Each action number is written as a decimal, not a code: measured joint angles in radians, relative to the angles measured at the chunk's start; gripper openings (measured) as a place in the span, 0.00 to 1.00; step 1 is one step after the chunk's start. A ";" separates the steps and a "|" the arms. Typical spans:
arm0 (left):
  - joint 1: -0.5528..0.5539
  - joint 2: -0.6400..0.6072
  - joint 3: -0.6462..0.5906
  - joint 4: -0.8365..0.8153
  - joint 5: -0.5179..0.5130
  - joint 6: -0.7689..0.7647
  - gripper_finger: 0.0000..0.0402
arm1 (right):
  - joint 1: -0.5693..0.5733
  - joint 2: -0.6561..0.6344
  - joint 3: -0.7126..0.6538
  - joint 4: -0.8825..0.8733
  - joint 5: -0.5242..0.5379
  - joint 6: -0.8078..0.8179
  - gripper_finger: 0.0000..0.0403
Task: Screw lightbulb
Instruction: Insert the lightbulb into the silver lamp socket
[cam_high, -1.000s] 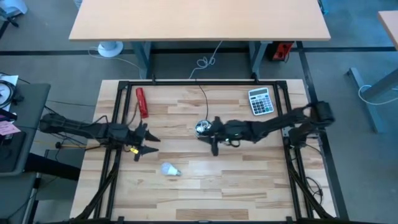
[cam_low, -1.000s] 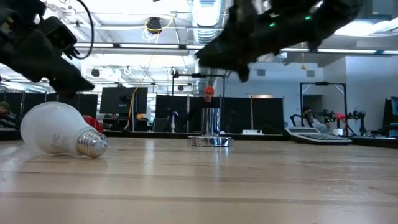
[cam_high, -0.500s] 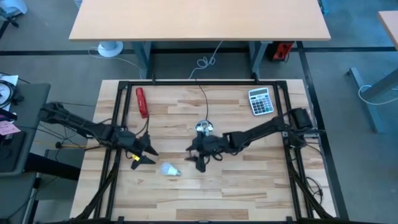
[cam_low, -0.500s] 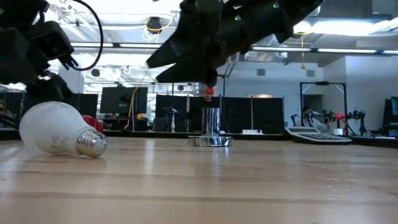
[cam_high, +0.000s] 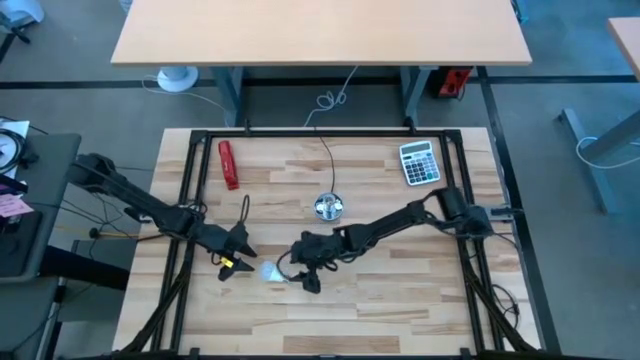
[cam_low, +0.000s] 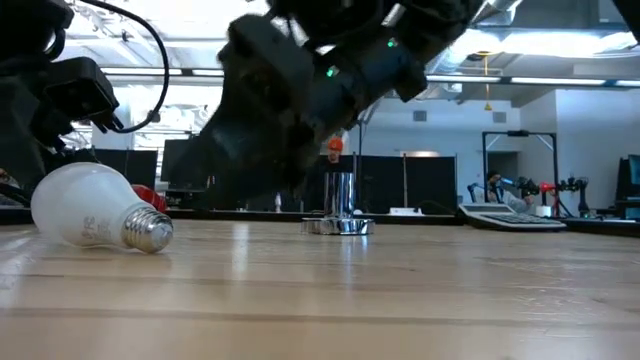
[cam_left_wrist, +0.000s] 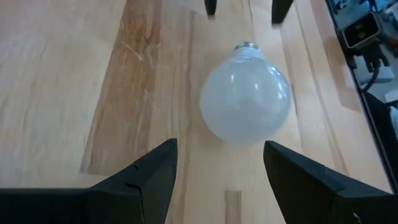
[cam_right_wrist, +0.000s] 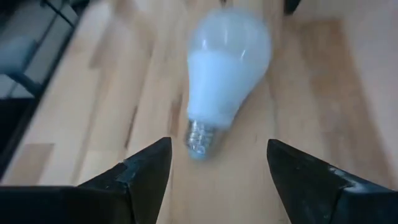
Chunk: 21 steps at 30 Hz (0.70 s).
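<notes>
The lightbulb (cam_high: 270, 271) is not yet picked up — it lies on the desk (cam_high: 380, 300), between two open end effectors, left (cam_high: 237, 252) and right (cam_high: 303, 272) — nothing is screwed in.

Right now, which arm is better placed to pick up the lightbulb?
Probably the right: its open pincer faces the screw base of the lightbulb. The left pincer, also open, faces the round glass end.

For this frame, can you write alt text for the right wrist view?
A small white pear-shaped lightbulb lies on the pale wooden table, its silvery screw base toward the camera. The right gripper's two dark fingers are open, framing it without touching.
</notes>
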<state>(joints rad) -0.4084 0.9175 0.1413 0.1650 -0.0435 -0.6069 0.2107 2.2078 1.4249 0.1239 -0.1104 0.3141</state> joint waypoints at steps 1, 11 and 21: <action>0.000 0.021 0.000 0.021 -0.003 0.000 0.57 | 0.003 0.019 0.020 -0.017 0.000 0.000 0.69; 0.000 0.197 0.001 0.174 -0.006 -0.028 0.57 | 0.010 0.060 0.094 -0.069 -0.001 0.006 0.69; 0.000 0.263 0.011 0.269 -0.027 -0.027 0.57 | 0.003 0.083 0.098 -0.124 -0.008 0.035 0.68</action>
<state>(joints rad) -0.4084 1.1809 0.1528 0.4342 -0.0701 -0.6337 0.2134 2.2911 1.5234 0.0000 -0.1184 0.3491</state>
